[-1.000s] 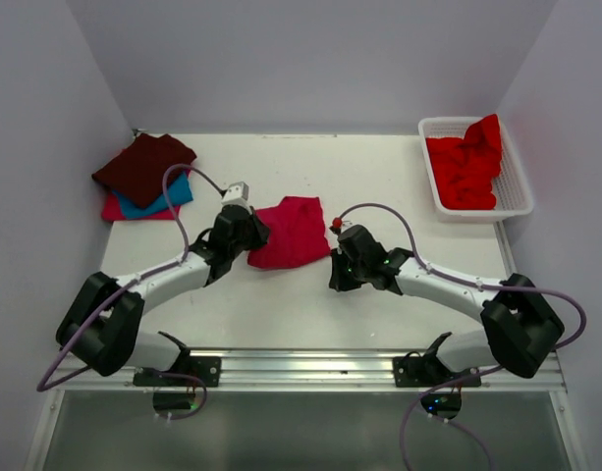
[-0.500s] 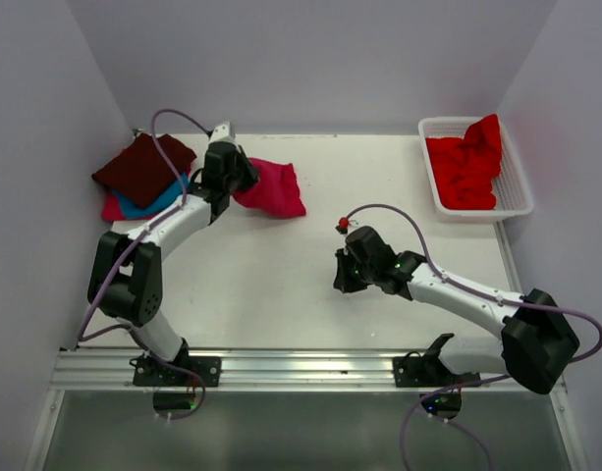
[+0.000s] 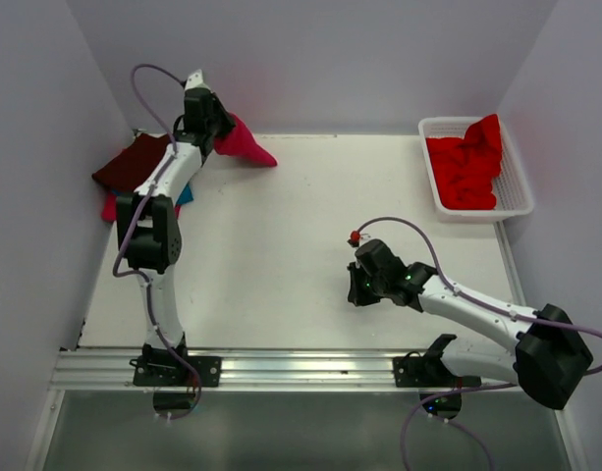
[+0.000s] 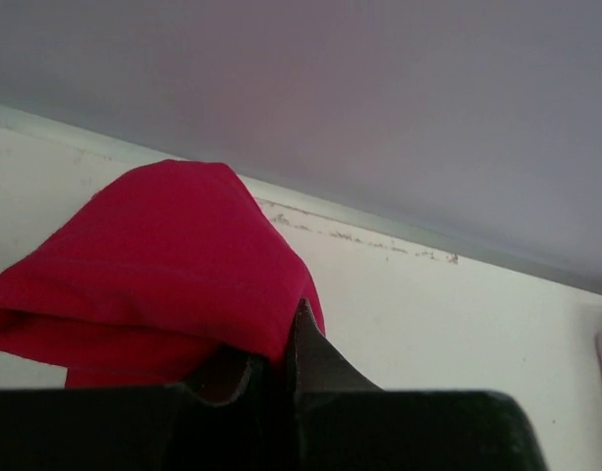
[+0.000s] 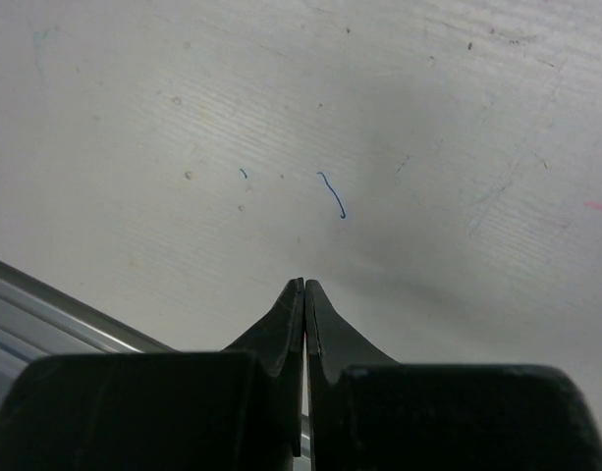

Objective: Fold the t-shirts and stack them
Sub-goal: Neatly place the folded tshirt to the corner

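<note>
Jaws on left clench crimson-pink t-shirt at 11 o'clock of white surface; right jaws pressed together, empty.

Soft, even light fills the overhead view; the white table is bright without glare, and shadows under the arms are faint; focus is crisp throughout. In the left wrist view the crimson-pink t-shirt looks slightly soft, and the left gripper is a near-black silhouette. In the right wrist view the table's scratches are sharp; a diffuse grey shadow lies beyond the dark right gripper.
</note>
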Robot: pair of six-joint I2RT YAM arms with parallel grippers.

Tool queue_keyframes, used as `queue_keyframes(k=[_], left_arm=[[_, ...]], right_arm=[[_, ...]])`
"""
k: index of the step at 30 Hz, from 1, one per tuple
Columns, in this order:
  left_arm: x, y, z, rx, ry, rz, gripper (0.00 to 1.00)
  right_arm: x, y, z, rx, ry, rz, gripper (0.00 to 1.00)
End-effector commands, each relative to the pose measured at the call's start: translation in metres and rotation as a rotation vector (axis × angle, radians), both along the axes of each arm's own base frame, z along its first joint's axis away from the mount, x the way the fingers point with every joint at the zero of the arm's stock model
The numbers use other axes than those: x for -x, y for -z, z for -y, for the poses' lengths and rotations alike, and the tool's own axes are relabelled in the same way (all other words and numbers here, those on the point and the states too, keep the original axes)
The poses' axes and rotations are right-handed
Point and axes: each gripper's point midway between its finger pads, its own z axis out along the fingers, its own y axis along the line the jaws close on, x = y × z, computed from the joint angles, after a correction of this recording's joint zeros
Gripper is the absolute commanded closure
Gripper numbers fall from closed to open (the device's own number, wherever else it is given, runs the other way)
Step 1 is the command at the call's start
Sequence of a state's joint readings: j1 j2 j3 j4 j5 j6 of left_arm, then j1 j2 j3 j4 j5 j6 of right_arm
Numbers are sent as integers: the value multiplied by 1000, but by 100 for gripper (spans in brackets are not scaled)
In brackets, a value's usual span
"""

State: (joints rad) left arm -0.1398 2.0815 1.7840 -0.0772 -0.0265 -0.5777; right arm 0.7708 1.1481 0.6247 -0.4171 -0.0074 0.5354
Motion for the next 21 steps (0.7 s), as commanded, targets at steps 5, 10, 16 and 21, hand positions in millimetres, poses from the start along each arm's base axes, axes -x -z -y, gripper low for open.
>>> queue_keyframes(k=[5,10,16,21], left_arm=[[-54,-103,-76,-49,-59,220,100],[-60,-131,-142,-58,-157,329,100],[-52,-146,-240,-74,-289,405,100],[-39,-153,-285,-94,-313,450,100]], right_arm=[[12,16,17,57,36,-47,100],[18,28,20,84,44,-89,100],[16,32,18,101,53,-113,100],[11,30,12,106,47,-119,100]])
